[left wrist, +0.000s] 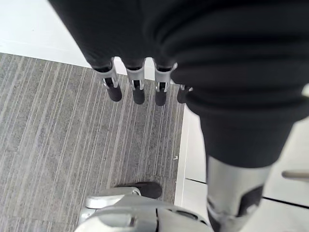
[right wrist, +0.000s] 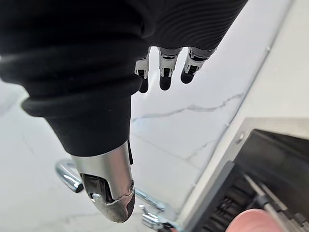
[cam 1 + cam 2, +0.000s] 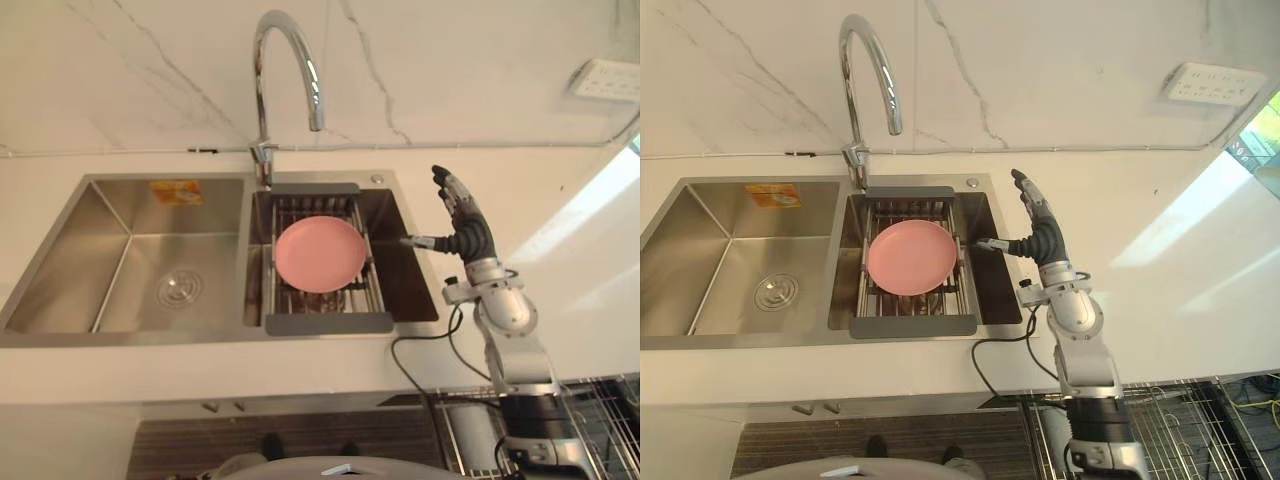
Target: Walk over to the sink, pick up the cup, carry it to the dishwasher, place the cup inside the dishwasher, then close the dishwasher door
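A pink plate point(image 3: 320, 252) lies on a dark-framed wire drain rack point(image 3: 327, 322) across the right basin of a steel double sink point(image 3: 60, 262). Something pinkish shows under the plate's near edge; I cannot tell what it is. My right hand point(image 3: 465, 235) is raised over the white counter just right of the sink, fingers straight and spread, thumb pointing towards the basin, holding nothing. In the right wrist view its fingers point(image 2: 164, 72) point at the marble wall. My left hand point(image 1: 137, 87) hangs over grey striped floor with relaxed, straight fingers and nothing in it.
A tall curved tap point(image 3: 285, 60) rises behind the sink. The left basin point(image 3: 130, 260) holds just its drain. A wire rack point(image 3: 600, 420) sits below the counter edge at lower right. A wall socket point(image 3: 605, 80) is at upper right.
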Robot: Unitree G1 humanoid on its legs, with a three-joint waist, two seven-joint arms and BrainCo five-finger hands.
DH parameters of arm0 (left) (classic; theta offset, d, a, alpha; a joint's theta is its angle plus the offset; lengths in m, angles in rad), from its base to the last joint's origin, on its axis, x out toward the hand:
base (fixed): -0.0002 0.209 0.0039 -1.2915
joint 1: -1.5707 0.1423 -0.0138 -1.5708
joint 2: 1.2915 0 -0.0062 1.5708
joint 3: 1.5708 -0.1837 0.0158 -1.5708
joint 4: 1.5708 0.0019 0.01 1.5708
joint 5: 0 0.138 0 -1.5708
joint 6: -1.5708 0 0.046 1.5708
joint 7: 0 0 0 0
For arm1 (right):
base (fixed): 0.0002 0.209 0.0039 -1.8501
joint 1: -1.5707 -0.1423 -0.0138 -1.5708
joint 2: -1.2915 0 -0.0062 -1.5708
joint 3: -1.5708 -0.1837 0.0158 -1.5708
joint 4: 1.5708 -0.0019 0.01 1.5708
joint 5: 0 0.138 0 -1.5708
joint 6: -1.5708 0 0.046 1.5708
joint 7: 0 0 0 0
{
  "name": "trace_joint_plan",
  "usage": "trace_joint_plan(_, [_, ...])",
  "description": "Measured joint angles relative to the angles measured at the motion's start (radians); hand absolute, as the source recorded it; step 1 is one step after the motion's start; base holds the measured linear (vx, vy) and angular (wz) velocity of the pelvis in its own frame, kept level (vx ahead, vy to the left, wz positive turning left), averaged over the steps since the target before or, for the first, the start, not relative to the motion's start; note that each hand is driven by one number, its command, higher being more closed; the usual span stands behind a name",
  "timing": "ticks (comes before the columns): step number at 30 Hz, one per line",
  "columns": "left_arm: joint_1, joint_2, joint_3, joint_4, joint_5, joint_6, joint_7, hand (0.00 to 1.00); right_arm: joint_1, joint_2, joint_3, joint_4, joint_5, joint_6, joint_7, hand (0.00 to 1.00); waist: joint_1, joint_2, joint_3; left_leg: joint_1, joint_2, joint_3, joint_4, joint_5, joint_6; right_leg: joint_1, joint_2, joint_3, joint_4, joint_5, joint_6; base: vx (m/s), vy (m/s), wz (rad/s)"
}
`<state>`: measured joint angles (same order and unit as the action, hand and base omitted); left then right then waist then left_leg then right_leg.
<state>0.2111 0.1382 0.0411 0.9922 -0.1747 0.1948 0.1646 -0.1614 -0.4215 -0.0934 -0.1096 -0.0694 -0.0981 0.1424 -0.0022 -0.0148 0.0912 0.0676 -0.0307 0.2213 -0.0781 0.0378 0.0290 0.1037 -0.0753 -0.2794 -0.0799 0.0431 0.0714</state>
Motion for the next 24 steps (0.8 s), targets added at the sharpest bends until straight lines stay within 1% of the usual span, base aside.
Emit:
trace_joint_plan(1, [0.001,0.002,0.001,0.0,0.0,0.0,-0.002,0.0,-0.008,-0.016,0.01,0.026,-0.025,0.026,0.026,0.0,0.0,-0.006,-0.006,0.004,0.006,0.004,0.0,-0.001,-0.003,0.002,0.005,0.001,-0.001,0.0,0.0,-0.01,-0.083,-0.13])
trace_joint_plan(2, [0.0,0.004,0.002,0.0,-0.002,0.0,-0.001,0.0,-0.009,-0.025,0.015,0.038,-0.038,0.037,0.04,0.0,0.0,-0.008,-0.009,0.004,0.009,0.004,0.0,-0.002,-0.008,0.001,0.007,0.001,-0.001,0.0,-0.001,-0.01,-0.074,-0.09])
trace_joint_plan(3, [-0.005,0.008,0.004,0.0,-0.026,-0.001,0.005,0.0,-0.01,-0.038,0.018,0.067,-0.066,0.05,0.07,0.0,0.0,-0.014,-0.011,0.004,0.013,0.005,0.0,0.0,-0.01,0.001,0.011,-0.001,-0.004,-0.001,-0.002,-0.01,-0.04,-0.02])
trace_joint_plan(5, [-0.008,0.009,0.008,0.0,-0.068,-0.001,0.005,0.0,-0.015,-0.072,0.048,0.106,-0.105,0.054,0.102,0.0,-0.003,-0.017,-0.012,0.004,0.015,0.005,0.0,0.001,-0.012,0.001,0.012,-0.003,-0.007,-0.002,-0.004,-0.01,-0.017,-0.01])
trace_joint_plan(7, [-0.011,0.009,0.017,0.0,-0.088,0.0,0.005,0.0,-0.027,-0.102,0.084,0.141,-0.153,0.039,0.131,0.0,-0.006,-0.019,-0.012,0.004,0.015,0.004,0.0,0.001,-0.012,0.001,0.012,-0.008,-0.007,-0.002,-0.004,0.0,0.0,0.0])
trace_joint_plan(8, [-0.014,0.009,0.034,0.0,-0.084,0.003,0.006,0.0,-0.053,-0.108,0.113,0.175,-0.191,0.008,0.156,0.0,-0.007,-0.024,-0.013,0.005,0.015,0.005,-0.001,0.002,-0.012,0.001,0.012,-0.013,-0.007,-0.002,-0.004,0.0,0.0,0.0])
trace_joint_plan(10, [-0.014,0.01,0.036,0.0,-0.077,0.004,0.006,0.0,-0.07,-0.109,0.133,0.186,-0.214,-0.012,0.167,0.0,-0.007,-0.03,-0.015,0.004,0.016,0.004,-0.001,0.003,-0.012,0.001,0.012,-0.017,-0.007,-0.002,-0.004,-0.01,-0.001,0.02])
trace_joint_plan(11, [-0.017,0.017,0.037,-0.001,-0.07,0.014,0.007,0.0,-0.098,-0.111,0.157,0.211,-0.222,-0.04,0.184,0.0,-0.006,-0.041,-0.019,0.004,0.017,0.002,-0.001,0.004,-0.012,0.002,0.01,-0.035,-0.007,-0.002,-0.004,-0.01,-0.001,0.05])
trace_joint_plan(13, [-0.021,0.021,0.037,-0.001,-0.062,0.025,0.007,0.0,-0.108,-0.117,0.176,0.212,-0.233,-0.058,0.186,0.0,0.0,-0.048,-0.02,0.004,0.018,0.001,-0.001,0.005,-0.013,0.003,0.01,-0.037,-0.007,-0.002,-0.004,-0.01,0.0,0.02])
trace_joint_plan(14, [-0.023,0.022,0.037,-0.001,-0.058,0.034,0.006,0.0,-0.126,-0.13,0.206,0.214,-0.244,-0.081,0.186,0.0,0.002,-0.052,-0.019,0.004,0.018,0.001,-0.001,0.006,-0.012,0.003,0.01,-0.037,-0.007,-0.001,-0.006,0.0,0.0,0.0])
trace_joint_plan(16, [-0.024,0.022,0.037,-0.001,-0.058,0.039,0.005,0.0,-0.139,-0.134,0.223,0.219,-0.252,-0.102,0.185,0.0,0.003,-0.055,-0.019,0.004,0.018,0.002,-0.001,0.007,-0.011,0.003,0.01,-0.037,-0.007,0.001,-0.008,0.0,0.0,0.0])
trace_joint_plan(18, [-0.024,0.021,0.037,-0.001,-0.057,0.039,0.004,0.0,-0.154,-0.134,0.247,0.245,-0.253,-0.115,0.183,0.0,0.003,-0.058,-0.019,0.005,0.018,0.002,-0.001,0.008,-0.011,0.003,0.01,-0.037,-0.007,0.001,-0.009,0.0,0.0,0.0])
trace_joint_plan(21, [-0.024,0.02,0.037,-0.002,-0.054,0.039,0.004,0.0,-0.158,-0.134,0.251,0.25,-0.284,-0.116,0.176,0.0,0.006,-0.059,-0.018,0.005,0.018,0.002,-0.006,0.01,-0.011,0.003,0.01,-0.039,-0.007,0.001,-0.009,0.0,0.0,0.0])
trace_joint_plan(24, [-0.024,0.02,0.035,-0.006,-0.017,0.039,0.003,0.0,-0.164,-0.134,0.254,0.25,-0.319,-0.122,0.175,0.0,0.007,-0.061,-0.017,0.005,0.018,0.001,-0.006,0.011,-0.011,0.003,0.01,-0.044,-0.008,0.0,-0.008,0.0,0.0,0.0])
